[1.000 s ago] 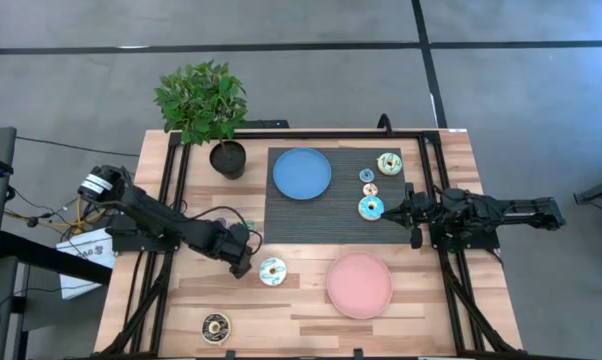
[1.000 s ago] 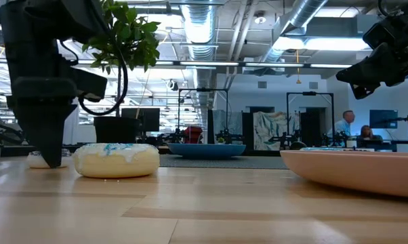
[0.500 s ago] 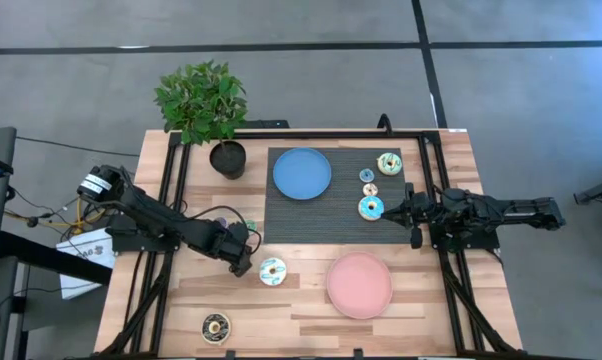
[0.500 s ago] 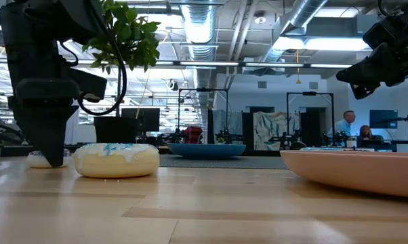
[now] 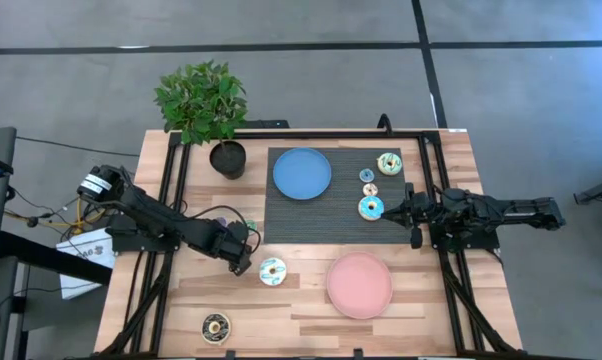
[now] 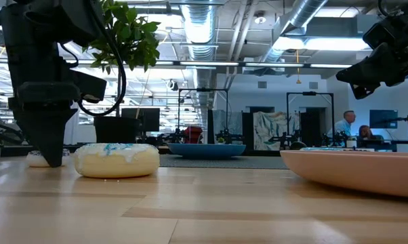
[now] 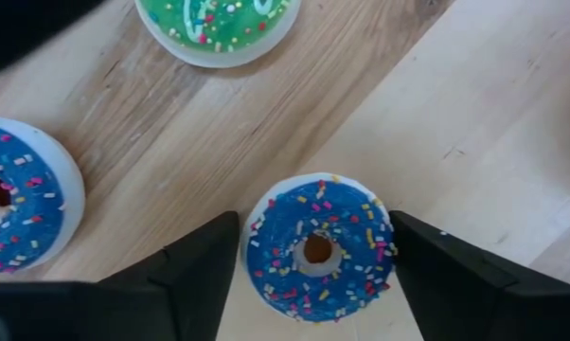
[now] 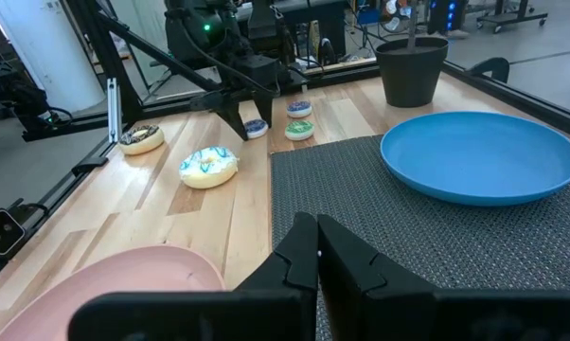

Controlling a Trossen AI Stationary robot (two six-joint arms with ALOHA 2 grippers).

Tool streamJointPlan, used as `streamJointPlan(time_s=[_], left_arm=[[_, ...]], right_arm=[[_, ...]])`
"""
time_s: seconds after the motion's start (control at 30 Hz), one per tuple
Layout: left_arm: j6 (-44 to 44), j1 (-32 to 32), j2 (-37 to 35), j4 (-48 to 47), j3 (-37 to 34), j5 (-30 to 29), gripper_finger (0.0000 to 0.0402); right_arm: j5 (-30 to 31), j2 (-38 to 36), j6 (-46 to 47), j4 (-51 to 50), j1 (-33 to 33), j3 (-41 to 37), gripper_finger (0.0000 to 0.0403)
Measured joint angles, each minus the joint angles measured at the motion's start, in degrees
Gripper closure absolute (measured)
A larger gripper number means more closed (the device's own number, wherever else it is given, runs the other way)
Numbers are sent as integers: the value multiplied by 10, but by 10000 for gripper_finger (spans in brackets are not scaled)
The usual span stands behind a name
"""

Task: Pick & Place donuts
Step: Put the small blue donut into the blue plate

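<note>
1. Left pincer (image 5: 242, 266) is down at the wooden slat table (image 5: 311, 320), its two dark fingers (image 7: 186, 275) standing either side of a tiny blue-iced toy donut with coloured sprinkles (image 7: 318, 248). Fingers are apart, a sliver of gap showing on each side; not gripping the ring.
2. Just beside it lie a second tiny blue-iced donut (image 7: 15, 194) and a tiny green-iced donut (image 7: 219, 24), both flat on the wood.
3. Near the table's front edge, a dark brown donut (image 5: 216, 325) sits alone.
4. A cream donut with blue icing (image 5: 272, 271) lies right of the left pincer, close but apart.
5. Potted green plant in a black pot (image 5: 203, 105) stands at the back, by a dark ribbed mat (image 5: 311, 220).
6. On the mat: round flat blue plate (image 5: 302, 173), then four more sprinkled donuts (image 5: 371, 207).
7. Round pink plate (image 5: 359, 284) rests on bare wood.
8. Right pincer (image 5: 414, 240) hangs above the mat's right edge, fingers pressed together, holding nothing.
</note>
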Motion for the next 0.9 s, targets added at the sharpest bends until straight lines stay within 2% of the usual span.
streamJointPlan(time_s=[0.5,0.67,0.9], left_arm=[[0,1,0,-10,3,4,164],[0,3,3,-71,41,3,164],[48,31,3,-86,84,-14,164]], right_arm=[[0,0,0,0,0,0,403],[0,0,0,0,0,0,403],[0,0,0,0,0,0,403]])
